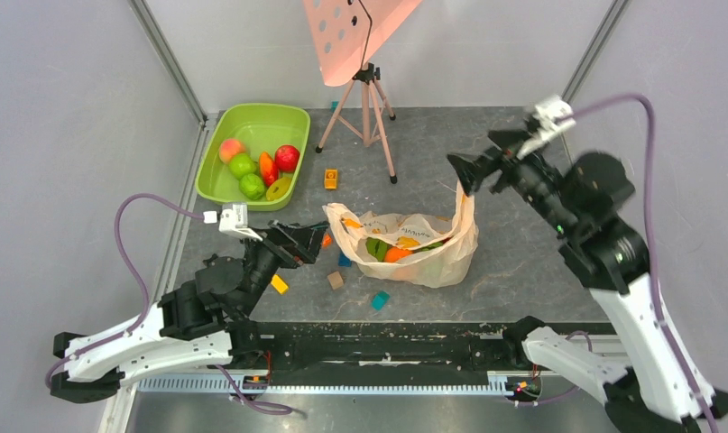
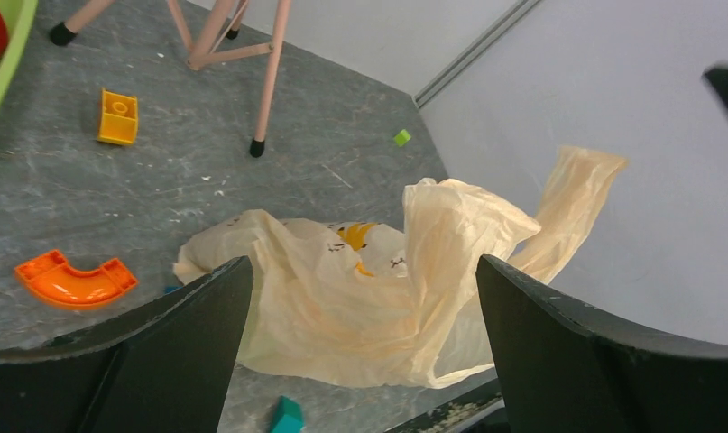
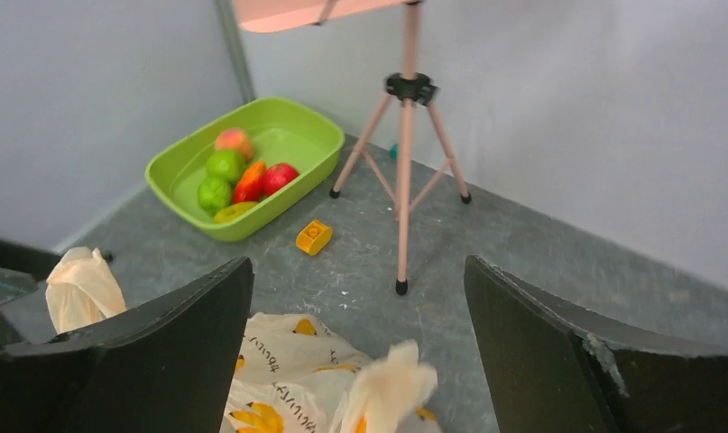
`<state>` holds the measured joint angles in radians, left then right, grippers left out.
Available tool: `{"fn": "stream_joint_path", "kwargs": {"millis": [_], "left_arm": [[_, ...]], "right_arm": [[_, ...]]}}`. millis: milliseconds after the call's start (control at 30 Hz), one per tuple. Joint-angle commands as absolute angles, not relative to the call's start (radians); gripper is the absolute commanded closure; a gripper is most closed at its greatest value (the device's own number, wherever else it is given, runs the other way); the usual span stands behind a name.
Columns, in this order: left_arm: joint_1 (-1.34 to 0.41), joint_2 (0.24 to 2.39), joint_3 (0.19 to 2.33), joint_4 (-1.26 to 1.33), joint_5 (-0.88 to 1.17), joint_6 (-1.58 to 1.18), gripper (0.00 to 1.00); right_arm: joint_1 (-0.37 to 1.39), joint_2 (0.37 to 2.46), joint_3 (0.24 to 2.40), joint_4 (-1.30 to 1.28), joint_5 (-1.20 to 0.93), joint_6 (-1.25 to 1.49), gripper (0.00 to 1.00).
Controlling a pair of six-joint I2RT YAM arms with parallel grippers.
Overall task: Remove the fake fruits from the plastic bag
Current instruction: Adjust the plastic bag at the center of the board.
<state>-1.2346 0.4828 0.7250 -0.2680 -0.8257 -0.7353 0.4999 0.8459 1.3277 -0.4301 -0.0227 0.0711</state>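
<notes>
Mid-table, the crinkly translucent peach plastic bag (image 1: 443,262) holds glossy orange and green toy fruits (image 1: 396,253) — left gripper (image 2: 364,271) and right gripper (image 3: 358,266) both have their fingers spread apart.

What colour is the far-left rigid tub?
The rigid plastic tub is lime green; right wrist view shows it best.

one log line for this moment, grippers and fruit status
left gripper open, left of plastic bag | right gripper open, by raised bag handle | fake fruits visible in bag | other fruits in green tub
</notes>
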Motion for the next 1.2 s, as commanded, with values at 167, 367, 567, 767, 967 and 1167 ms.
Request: {"fn": "stream_joint_path", "kwargs": {"millis": [167, 367, 567, 767, 967, 1167], "left_arm": [[-1.233, 0.474, 0.753, -0.339, -0.814, -0.622, 0.0], [-1.232, 0.442, 0.737, -0.344, -0.807, -0.626, 0.0], [-1.232, 0.403, 0.711, -0.347, -0.808, -0.627, 0.0], [-1.232, 0.379, 0.696, -0.353, -0.808, -0.634, 0.0], [-1.233, 0.357, 0.688, -0.363, -0.809, -0.641, 0.0], [-1.232, 0.326, 0.675, -0.377, -0.819, -0.646, 0.0]], "right_arm": [[0.616, 1.246, 1.69, -0.71, -0.299, -0.383, 0.11], [0.803, 1.336, 1.598, -0.747, -0.116, -0.572, 0.13], [0.883, 1.306, 1.514, -0.825, -0.099, -0.695, 0.1], [0.907, 1.271, 1.457, -0.862, -0.087, -0.728, 0.06], [0.93, 1.306, 1.372, -0.856, -0.079, -0.738, 0.04], [0.942, 1.306, 1.273, -0.792, -0.076, -0.745, 0.03]]}}
